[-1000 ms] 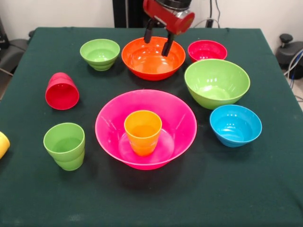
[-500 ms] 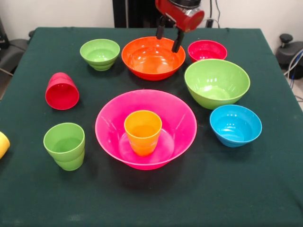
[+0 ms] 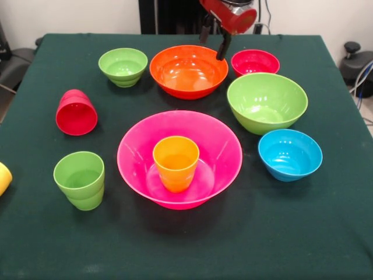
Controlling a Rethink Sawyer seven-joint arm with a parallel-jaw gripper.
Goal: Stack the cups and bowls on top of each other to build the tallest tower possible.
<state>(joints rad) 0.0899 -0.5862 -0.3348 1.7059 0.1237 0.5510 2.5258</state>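
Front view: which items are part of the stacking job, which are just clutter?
Job items:
pink bowl with orange cup standing in it
orange bowl
large green bowl
small green bowl
red bowl
blue bowl
green cup
red cup, on its side
yellow cup, at the edge

Not part of it:
black gear beside the table

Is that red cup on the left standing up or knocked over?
Knocked over. The red cup lies on its side on the green tablecloth, its mouth toward the camera.
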